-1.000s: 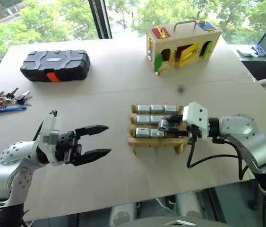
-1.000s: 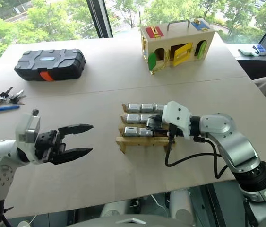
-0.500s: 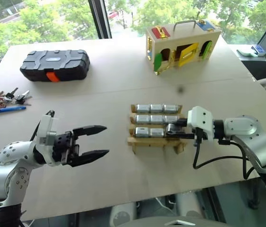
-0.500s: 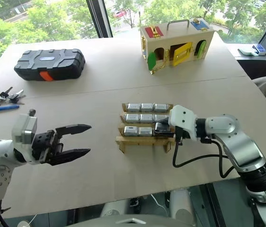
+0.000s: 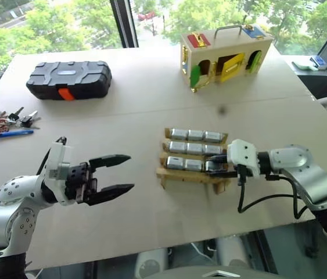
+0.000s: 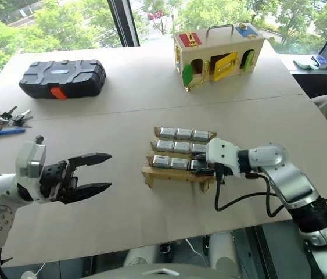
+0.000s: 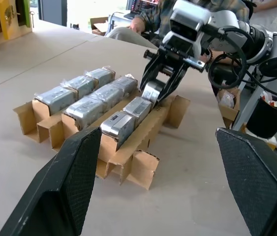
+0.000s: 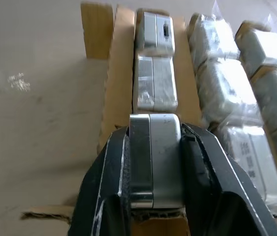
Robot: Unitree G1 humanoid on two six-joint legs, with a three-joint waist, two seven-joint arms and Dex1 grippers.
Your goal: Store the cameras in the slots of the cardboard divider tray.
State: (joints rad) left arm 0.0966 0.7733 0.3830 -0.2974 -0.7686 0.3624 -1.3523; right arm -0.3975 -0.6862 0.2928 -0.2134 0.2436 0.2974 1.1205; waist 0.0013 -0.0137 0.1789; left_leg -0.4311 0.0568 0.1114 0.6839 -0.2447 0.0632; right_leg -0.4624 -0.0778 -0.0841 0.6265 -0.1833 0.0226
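Note:
The cardboard divider tray (image 5: 169, 172) lies at the table's middle right. Silver-grey cameras (image 5: 196, 135) fill its far row, three more fill the middle row (image 5: 194, 148), and two sit in the near row (image 5: 184, 164). My right gripper (image 5: 216, 167) reaches in from the right, shut on another camera (image 8: 155, 157) that sits low in the near right slot. Its black fingers (image 8: 204, 167) hug both sides of that camera. My left gripper (image 5: 131, 172) hovers open and empty over bare table to the left of the tray, pointing at it.
A black case (image 5: 68, 79) lies far left and a wooden box (image 5: 224, 55) with coloured doors stands at the far middle. Keys and a blue pen (image 5: 6, 125) rest at the left edge. A seated person (image 7: 148, 19) shows beyond the table.
My right gripper has sunk and drawn back toward the tray's right end, bringing the camera down into the near right slot. The left arm has stayed still.

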